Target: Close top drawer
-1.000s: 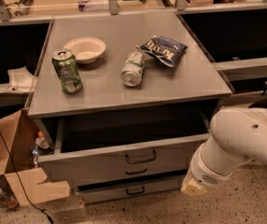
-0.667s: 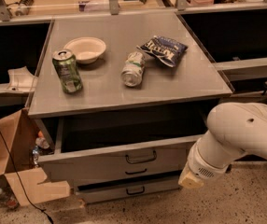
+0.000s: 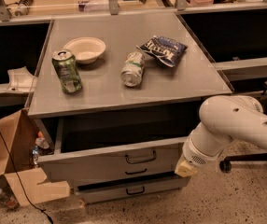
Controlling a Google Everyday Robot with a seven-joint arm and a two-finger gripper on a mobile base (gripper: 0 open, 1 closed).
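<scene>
The top drawer point(image 3: 101, 161) is a wide grey drawer with a black loop handle point(image 3: 140, 158) at its centre. It stands pulled out from under the grey tabletop point(image 3: 105, 85), and its dark inside shows. My white arm point(image 3: 227, 125) comes in from the right. Its gripper point(image 3: 186, 168) hangs low at the right end of the drawer's front, close to it or touching it; I cannot tell which. Two lower drawers point(image 3: 133, 188) with like handles sit beneath.
On the tabletop stand a green can point(image 3: 67, 71), a white bowl point(image 3: 84, 49), a can lying on its side point(image 3: 132, 69) and a blue chip bag point(image 3: 163, 50). A cardboard box point(image 3: 12, 157) sits on the floor at the left. A black chair base point(image 3: 250, 162) is at the right.
My arm has swung left and a little up, bringing the gripper to the right end of the drawer front. The drawer looks as far out as before.
</scene>
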